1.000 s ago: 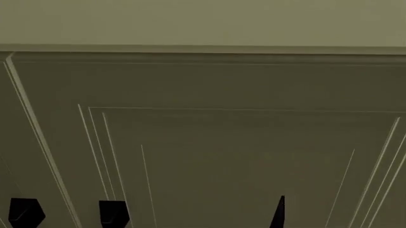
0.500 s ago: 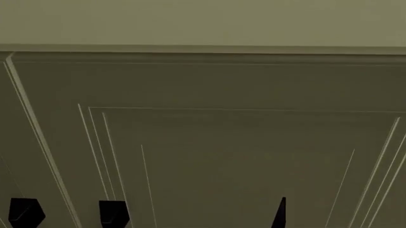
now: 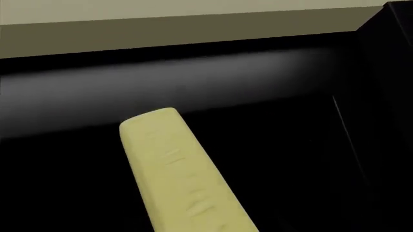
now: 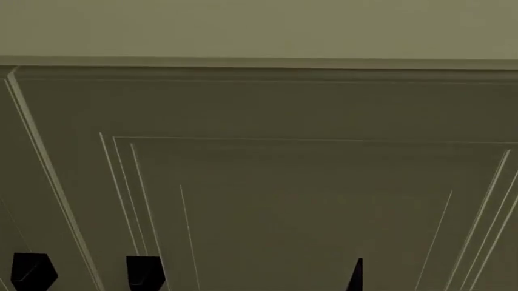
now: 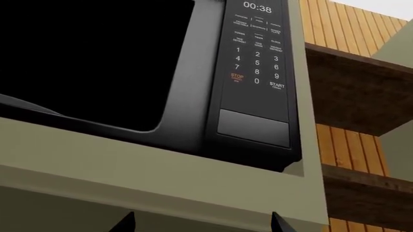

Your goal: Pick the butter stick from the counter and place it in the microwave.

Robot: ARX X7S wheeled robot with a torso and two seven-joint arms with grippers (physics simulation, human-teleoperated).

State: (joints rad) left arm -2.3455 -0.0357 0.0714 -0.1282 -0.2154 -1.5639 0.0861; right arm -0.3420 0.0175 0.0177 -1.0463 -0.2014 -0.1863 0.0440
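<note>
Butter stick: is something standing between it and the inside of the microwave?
Nothing visible does. In the left wrist view the butter stick already reaches into a dark cavity, apparently the microwave's, with only black walls ahead. Whether the gripper holds it is not shown.

The pale yellow rectangular butter stick point(image 3: 177, 171) ran off the left wrist picture's lower edge, its near end and whatever held it unseen. The black microwave point(image 5: 193, 72) was cut at the top and left edges beside its keypad. Below that microwave, only two dark finger tips point(image 5: 123, 223) showed. The small keypad labels were unreadable.
</note>
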